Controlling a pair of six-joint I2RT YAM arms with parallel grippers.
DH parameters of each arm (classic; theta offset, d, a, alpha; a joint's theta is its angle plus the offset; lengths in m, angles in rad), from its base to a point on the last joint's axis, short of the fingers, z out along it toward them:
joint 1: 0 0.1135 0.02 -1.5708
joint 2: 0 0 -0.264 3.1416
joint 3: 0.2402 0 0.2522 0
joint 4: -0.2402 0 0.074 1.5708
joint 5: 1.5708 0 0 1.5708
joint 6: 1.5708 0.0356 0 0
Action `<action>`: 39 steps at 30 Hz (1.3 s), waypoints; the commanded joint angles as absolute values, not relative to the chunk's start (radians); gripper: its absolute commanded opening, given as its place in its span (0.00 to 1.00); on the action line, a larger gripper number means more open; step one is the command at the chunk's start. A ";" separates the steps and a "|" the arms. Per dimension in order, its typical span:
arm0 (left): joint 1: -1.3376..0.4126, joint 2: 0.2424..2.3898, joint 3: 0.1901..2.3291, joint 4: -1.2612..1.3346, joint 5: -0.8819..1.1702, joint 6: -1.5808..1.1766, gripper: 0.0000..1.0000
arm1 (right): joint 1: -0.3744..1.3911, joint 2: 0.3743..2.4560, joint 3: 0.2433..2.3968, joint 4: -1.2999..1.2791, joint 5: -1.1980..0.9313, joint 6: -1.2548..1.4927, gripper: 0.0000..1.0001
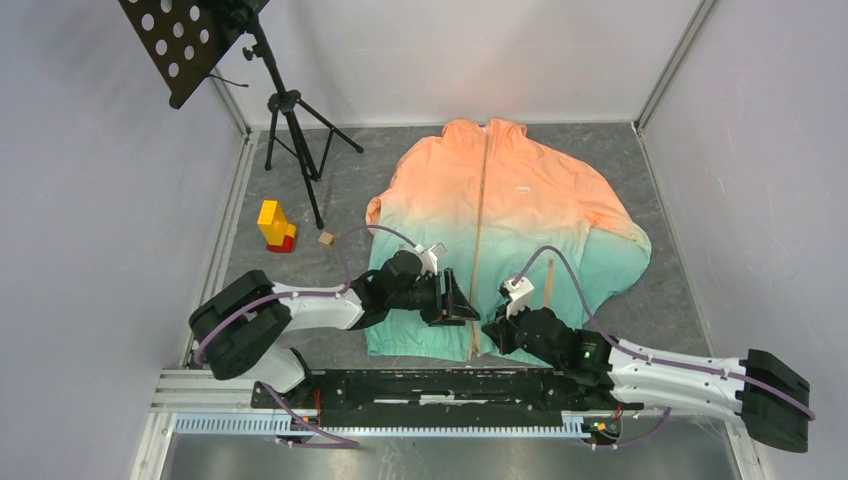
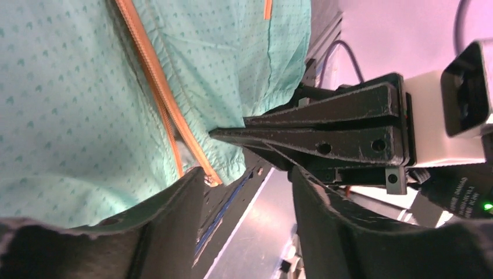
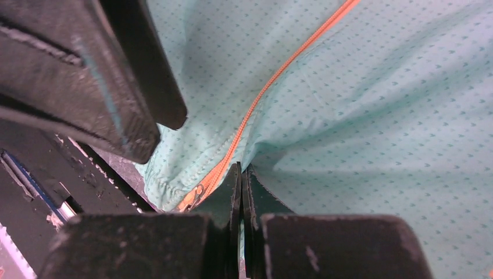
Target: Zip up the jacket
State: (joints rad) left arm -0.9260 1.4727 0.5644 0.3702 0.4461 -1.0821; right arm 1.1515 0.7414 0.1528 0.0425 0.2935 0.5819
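Observation:
The jacket (image 1: 505,215) lies flat, peach at the top and teal at the bottom. Its tan centre zipper (image 1: 481,225) runs down to the near hem. My right gripper (image 1: 493,330) is shut on a fold of teal fabric right beside the zipper at the hem, as the right wrist view (image 3: 240,170) shows. The slider (image 3: 198,191) sits at the bottom end of the zipper (image 3: 264,93), just left of the jaws. My left gripper (image 1: 463,301) is open and empty over the hem, left of the zipper. In its own view (image 2: 247,174) the slider (image 2: 207,180) shows at the left fingertip.
A black music stand (image 1: 180,40) on a tripod (image 1: 290,120) stands at the back left. A yellow-and-red block (image 1: 274,227) and a small wooden cube (image 1: 326,239) lie left of the jacket. The black mounting rail (image 1: 440,385) runs along the near edge.

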 commanded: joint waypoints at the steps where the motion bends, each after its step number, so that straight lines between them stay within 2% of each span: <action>1: -0.919 1.552 0.521 0.677 0.480 -1.257 0.67 | 1.145 0.680 0.113 0.181 0.271 0.526 0.00; 6: -0.922 1.689 0.502 0.933 0.529 -1.385 0.79 | 1.143 0.596 0.071 0.201 0.291 0.531 0.00; 12: -0.924 1.765 0.516 1.025 0.530 -1.417 0.77 | 1.141 0.581 0.064 0.202 0.289 0.535 0.00; 14: -0.924 1.779 0.529 1.032 0.535 -1.420 0.70 | 1.140 0.580 0.057 0.206 0.287 0.542 0.00; 16: -0.924 1.780 0.534 1.031 0.534 -1.414 0.55 | 1.140 0.578 0.058 0.189 0.296 0.550 0.00; 19: -0.925 1.763 0.535 0.997 0.522 -1.380 0.42 | 1.140 0.590 0.093 0.095 0.317 0.557 0.00; 21: -0.924 1.750 0.546 0.943 0.521 -1.345 0.33 | 1.140 0.609 0.132 0.026 0.301 0.547 0.06; 25: -0.930 1.739 0.565 0.907 0.519 -1.314 0.05 | 1.140 0.640 0.224 -0.156 0.279 0.548 0.17; 27: -0.943 1.700 0.576 0.854 0.494 -1.257 0.02 | 1.140 0.636 0.261 -0.245 0.285 0.562 0.26; 29: -0.993 1.603 0.618 0.661 0.396 -1.121 0.02 | 1.140 0.622 0.296 -0.322 0.287 0.570 0.35; 31: -1.090 1.483 0.731 0.274 0.135 -0.927 0.02 | 1.140 0.601 0.317 -0.353 0.269 0.568 0.42; 33: -1.162 1.439 0.810 0.087 -0.069 -0.842 0.02 | 1.140 0.578 0.322 -0.364 0.274 0.574 0.44; 39: -1.137 1.515 0.843 0.066 -0.046 -0.907 0.02 | 1.140 0.498 0.312 -0.416 0.357 0.641 0.46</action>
State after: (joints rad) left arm -1.1381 1.4742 0.7937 0.1902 0.0475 -0.9764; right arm 1.1423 0.5285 0.2993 -0.3233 0.3065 0.5858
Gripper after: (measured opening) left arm 0.045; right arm 0.455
